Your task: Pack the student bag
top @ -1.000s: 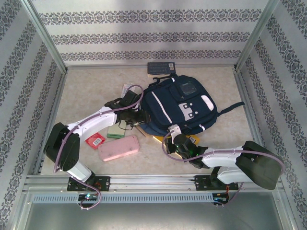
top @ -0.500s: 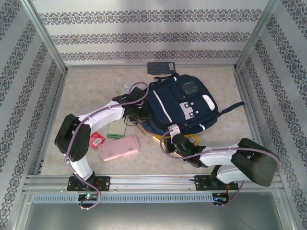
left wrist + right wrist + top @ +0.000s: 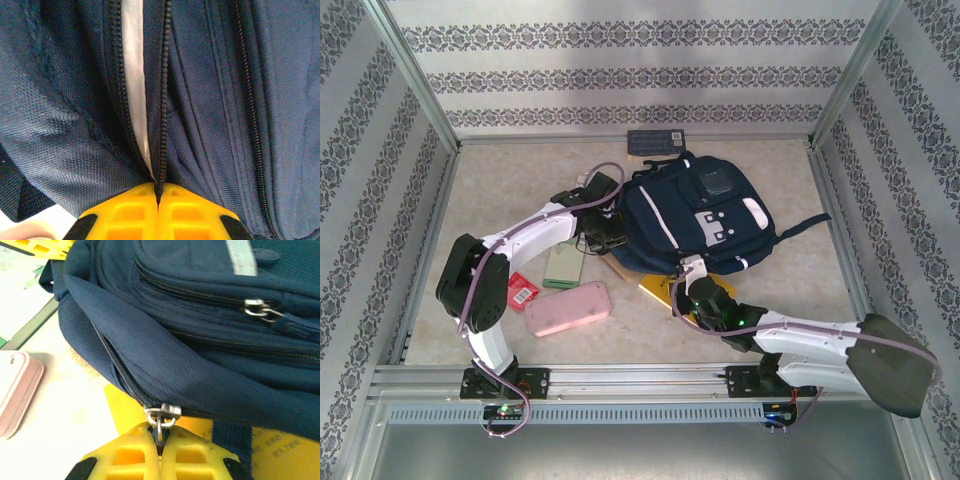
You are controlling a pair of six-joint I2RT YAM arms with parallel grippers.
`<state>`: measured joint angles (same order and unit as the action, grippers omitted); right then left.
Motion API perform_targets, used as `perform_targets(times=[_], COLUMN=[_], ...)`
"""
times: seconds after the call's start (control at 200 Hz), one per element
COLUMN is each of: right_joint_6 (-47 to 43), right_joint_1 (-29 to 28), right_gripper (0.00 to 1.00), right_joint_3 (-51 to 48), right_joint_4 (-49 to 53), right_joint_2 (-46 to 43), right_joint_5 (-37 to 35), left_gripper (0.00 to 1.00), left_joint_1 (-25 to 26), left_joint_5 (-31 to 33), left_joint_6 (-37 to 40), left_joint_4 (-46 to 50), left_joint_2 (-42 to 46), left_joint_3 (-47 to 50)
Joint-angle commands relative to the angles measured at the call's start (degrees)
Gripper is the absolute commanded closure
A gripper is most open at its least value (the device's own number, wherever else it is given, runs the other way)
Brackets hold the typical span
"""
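On the surface (image 3: 500, 190) the student bag (image 3: 690, 225) is being unzipped, left tool (image 3: 158, 194) pinching its zipper (image 3: 163, 100), right tool (image 3: 160, 440) pinching the pull (image 3: 161, 416), pink case (image 3: 568, 308) lying outside.

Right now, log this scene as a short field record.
bag: navy backpack, lying flat, main zip partly open
left gripper: shut on the backpack's zip edge
right gripper: shut on metal zipper pull
loose beside bag: pink pencil case, green pad, red packet, yellow book
far edge: dark book
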<state>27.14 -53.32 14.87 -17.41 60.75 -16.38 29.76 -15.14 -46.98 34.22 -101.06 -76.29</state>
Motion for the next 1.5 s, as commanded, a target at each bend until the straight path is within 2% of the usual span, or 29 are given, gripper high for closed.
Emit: perform_targets(times=[0.0,0.3,0.45,0.5,0.54,0.655,0.709,0.784,0.899,0.964,1.049,1.104,1.164,1.229,1.369,1.494], right_joint_6=[1.9,2.7,1.9,1.5,1.3,2.0,2.8,6.4,16.8,19.9,19.3,16.0,12.9,8.9,4.4,2.1], right_joint_1=[1.7,7.3,8.7,8.7,8.8,9.5,10.6,14.1,22.6,29.0,33.8,33.2,30.6,27.2,19.6,14.1], right_gripper=[1.0,1.0,1.0,0.86,0.69,0.35,0.28,0.3,0.47,0.55,0.55,0.54,0.52,0.46,0.33,0.24], right_joint_3=[-0.3,-1.1,-0.6,0.5,1.5,4.5,7.3,9.4,11.2,11.5,12.6,15.1,19.2,23.3,34.1,40.9], right_joint_4=[8.4,19.1,18.4,19.2,20.1,24.5,27.6,33.1,41.5,42.0,40.4,40.5,43.1,43.5,46.0,42.4], right_joint_2=[-4.6,-13.2,-13.4,-13.0,-13.3,-16.1,-17.3,-17.7,-16.1,-13.7,-9.1,-6.0,-3.3,-0.5,7.4,14.0], right_joint_5=[-4.3,-3.7,-0.7,-0.7,-0.7,-2.0,-2.1,-2.0,-1.2,6.5,16.6,19.8,18.1,17.8,14.4,13.9], left_gripper=[1.0,1.0,1.0,1.0,1.0,1.0,1.0,1.0,1.0,1.0,1.0,1.0,1.0,0.98,1.0,1.0], left_joint_1=[-4.1,-5.5,-5.5,-5.4,-5.3,-4.7,-4.3,-3.7,-2.5,-1.8,-1.8,-1.9,-2.5,-3.1,-3.7,-3.7], left_joint_5=[6.0,6.4,3.5,2.3,1.3,-2.0,-3.8,-5.3,-6.2,-6.6,-4.9,-1.2,1.0,1.8,0.5,-3.6], left_joint_6=[-0.6,-0.7,-1.6,-1.9,-2.1,-2.7,-3.3,-3.9,-3.4,-2.6,1.0,4.1,6.1,7.0,6.6,4.7], left_joint_4=[0.4,0.8,-1.0,-1.9,-2.6,-4.8,-6.2,-7.5,-7.4,-6.8,-3.6,0.4,2.0,2.7,0.8,-3.8], left_joint_2=[3.0,4.9,4.6,4.5,4.4,4.2,4.1,4.1,3.9,3.6,3.6,3.8,4.5,5.5,7.3,7.2], left_joint_3=[-1.8,-3.2,-2.6,-2.0,-1.6,-1.2,-1.4,-2.5,-5.7,-7.4,-10.0,-11.5,-11.3,-10.6,-6.9,-4.3])
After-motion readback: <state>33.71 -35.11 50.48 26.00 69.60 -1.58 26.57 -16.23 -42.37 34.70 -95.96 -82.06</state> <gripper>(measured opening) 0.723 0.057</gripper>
